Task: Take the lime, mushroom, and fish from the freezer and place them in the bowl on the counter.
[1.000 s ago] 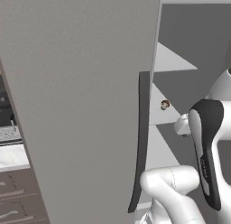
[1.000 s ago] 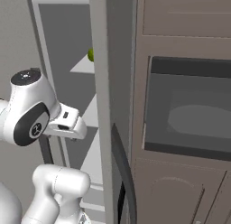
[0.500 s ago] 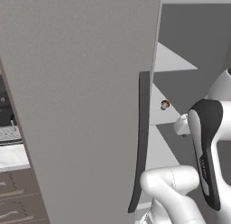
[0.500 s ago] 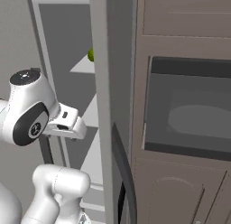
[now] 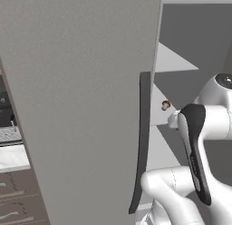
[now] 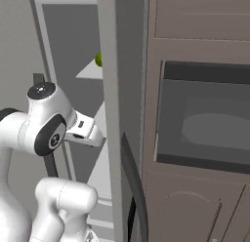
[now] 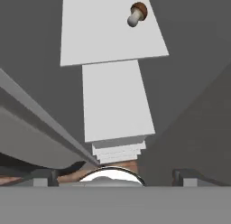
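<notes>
With the freezer [image 5: 86,106] door open and my gripper [image 7: 115,175] empty, fingers set wide, I judge the mushroom [image 7: 136,14] lying on its pale shelf [image 7: 103,33] light and soft, best pinched gently across the cap.

Arm [image 6: 46,126] reached slightly forward, wrist lowered; rest unchanged.
</notes>
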